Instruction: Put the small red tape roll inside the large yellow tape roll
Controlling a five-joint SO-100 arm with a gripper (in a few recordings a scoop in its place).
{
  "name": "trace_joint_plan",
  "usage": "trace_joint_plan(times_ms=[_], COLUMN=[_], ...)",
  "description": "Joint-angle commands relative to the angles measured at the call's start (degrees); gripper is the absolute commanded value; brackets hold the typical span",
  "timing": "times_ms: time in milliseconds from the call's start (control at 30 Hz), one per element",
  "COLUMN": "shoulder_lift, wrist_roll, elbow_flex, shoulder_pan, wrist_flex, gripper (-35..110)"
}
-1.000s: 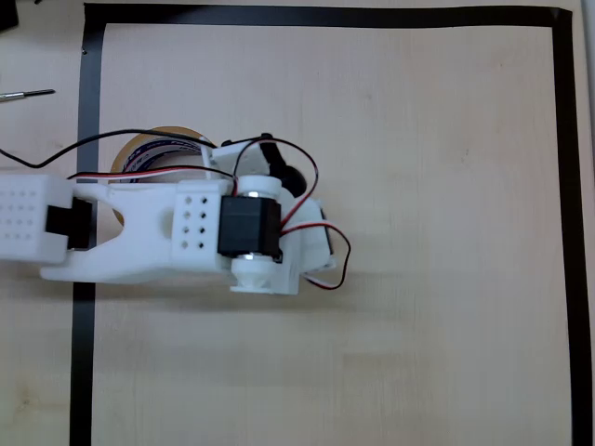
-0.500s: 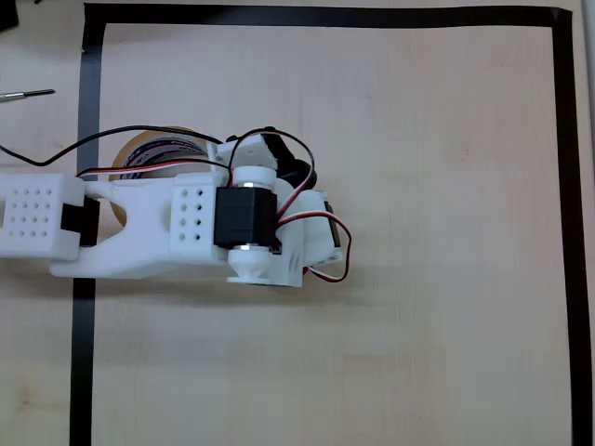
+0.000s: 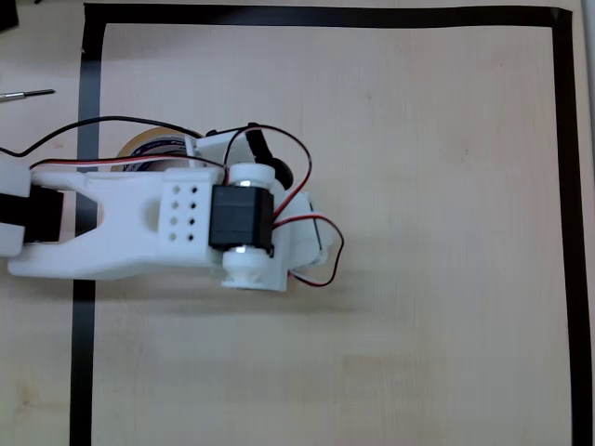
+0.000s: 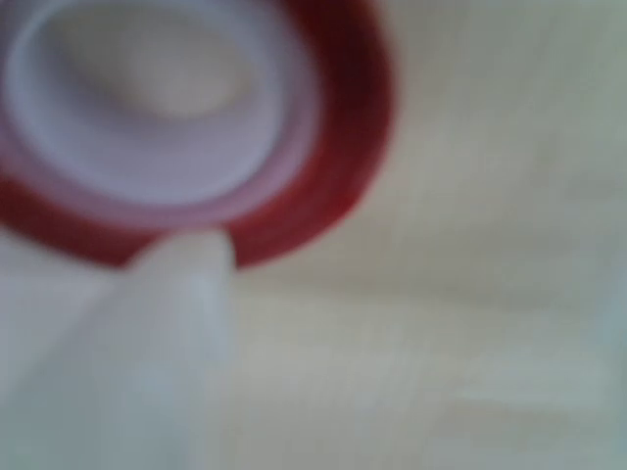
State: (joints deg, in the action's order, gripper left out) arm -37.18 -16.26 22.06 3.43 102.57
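blurred small red tape roll (image 4: 333, 127) at hand's fingertip (image 4: 186, 264), large yellow tape roll (image 3: 139, 147) mostly hidden

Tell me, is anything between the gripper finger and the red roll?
Nothing: in the wrist view the white finger meets the small red tape roll at its rim, though the picture is blurred.

Seen from overhead, the white arm (image 3: 139, 223) reaches in from the left edge and lies nearly level across the picture, its black wrist motor (image 3: 240, 219) facing up, red and black wires looping around it. In the wrist view, one blurred white finger (image 4: 157, 323) of the pincer rises from below.
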Motion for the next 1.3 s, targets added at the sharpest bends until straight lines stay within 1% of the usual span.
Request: trace_joint_plan(times_ms=[0, 67, 100, 300, 567, 867, 1067, 1267], shoulder_lift=[-10.3, -9.1, -7.8, 0.2, 11.3, 25.2, 25.3, 18.5], wrist_roll=[-0.4, -0.2, -0.2, -0.1, -0.1, -0.1, -0.1, 0.0], elbow_flex=[3.2, 4.3, 4.3, 1.4, -10.5, -33.6, -35.9, -35.9], shoulder_pan=[1.7, 2.2, 2.5, 2.5, 2.0, 0.8, 0.0, 0.6], wrist_flex=[1.1, 1.1, 1.1, 1.1, 1.1, 1.1, 1.1, 1.1], gripper=[12, 2, 0, 0, 0, 0, 0, 0])
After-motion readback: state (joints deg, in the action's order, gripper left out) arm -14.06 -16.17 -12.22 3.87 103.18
